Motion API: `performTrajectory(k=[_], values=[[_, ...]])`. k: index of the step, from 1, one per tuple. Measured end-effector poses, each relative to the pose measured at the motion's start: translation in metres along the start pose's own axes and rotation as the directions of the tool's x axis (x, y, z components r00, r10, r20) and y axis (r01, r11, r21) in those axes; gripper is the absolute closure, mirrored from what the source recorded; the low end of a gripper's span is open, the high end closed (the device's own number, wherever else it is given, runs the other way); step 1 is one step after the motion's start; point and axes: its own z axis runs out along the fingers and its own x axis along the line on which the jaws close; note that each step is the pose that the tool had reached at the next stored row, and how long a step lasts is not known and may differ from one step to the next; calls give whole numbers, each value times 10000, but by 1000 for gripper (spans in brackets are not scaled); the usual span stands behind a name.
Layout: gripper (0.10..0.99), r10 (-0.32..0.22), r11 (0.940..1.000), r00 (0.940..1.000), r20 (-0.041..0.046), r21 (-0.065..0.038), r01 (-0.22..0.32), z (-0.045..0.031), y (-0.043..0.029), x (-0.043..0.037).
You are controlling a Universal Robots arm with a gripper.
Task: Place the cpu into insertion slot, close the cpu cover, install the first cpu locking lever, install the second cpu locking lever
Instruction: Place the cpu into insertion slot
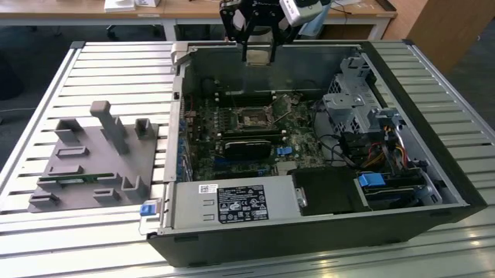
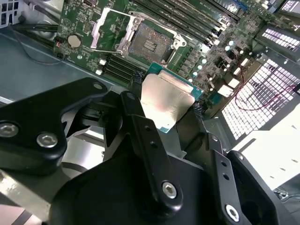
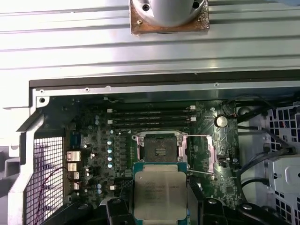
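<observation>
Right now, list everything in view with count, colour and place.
table: one, silvery slats.
computer case: one, black, open, on the table.
motherboard: one, green, inside the computer case.
insertion slot: one, silvery rim, empty, on the motherboard.
cpu cover: one, silvery, swung open beside the insertion slot.
cpu: one, silver-grey top, held above the motherboard.
power supply: one, grey, at the case's near side.
fixture: one, grey, on the table, exterior view's left.
gripper: one, black, shut on the cpu.

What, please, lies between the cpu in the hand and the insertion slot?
Nothing but air: in the exterior view the hand holds the cpu high over the open case, and the first wrist view shows the insertion slot uncovered.
</observation>
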Motion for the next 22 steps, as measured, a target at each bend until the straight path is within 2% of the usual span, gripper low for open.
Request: performTrajectory(k=[13,22], values=[[545,481,9988,9988,43,-10,-481,3,-1,5],[545,961,9954,9953,86,-23,-961,6,-1,7]])
